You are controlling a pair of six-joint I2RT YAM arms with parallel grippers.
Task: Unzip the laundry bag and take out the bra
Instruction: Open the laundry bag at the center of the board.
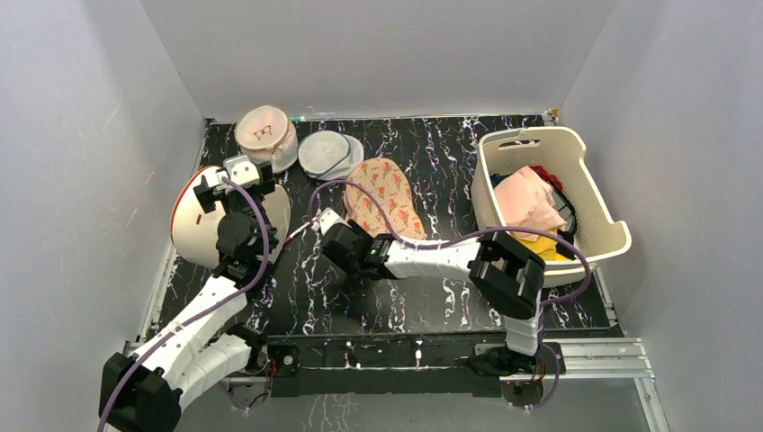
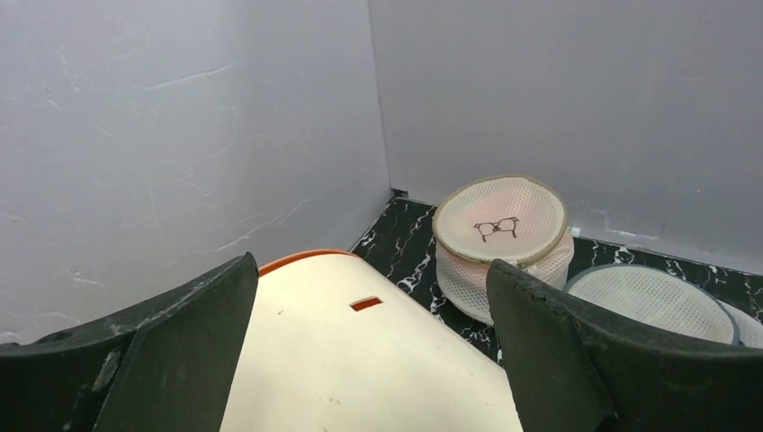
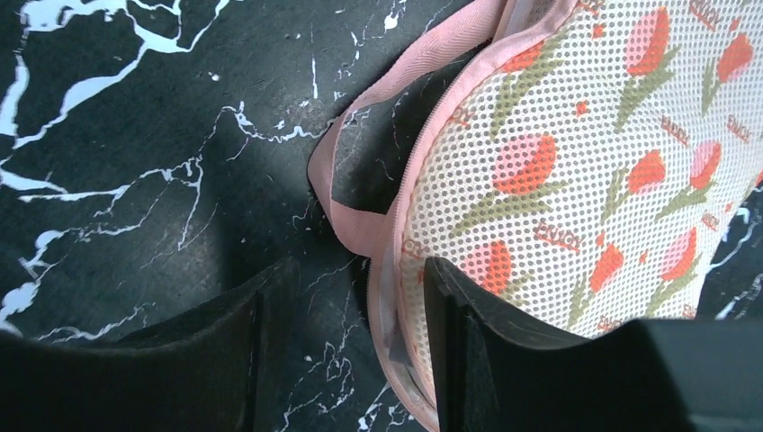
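Note:
The laundry bag lies flat at the middle of the table, peach-tan with red tulip prints. In the right wrist view it fills the upper right, with a pink loop at its end. My right gripper is at the bag's near-left end. It is open, low over the table, with the bag's pink zip edge between the fingers, against the right finger. My left gripper is open and empty, above a cream domed lid. The bra is hidden.
The cream lid with an orange rim lies at the far left. A round pink mesh pouch with a black icon and a round white mesh pouch stand at the back. A cream basket of clothes stands at the right.

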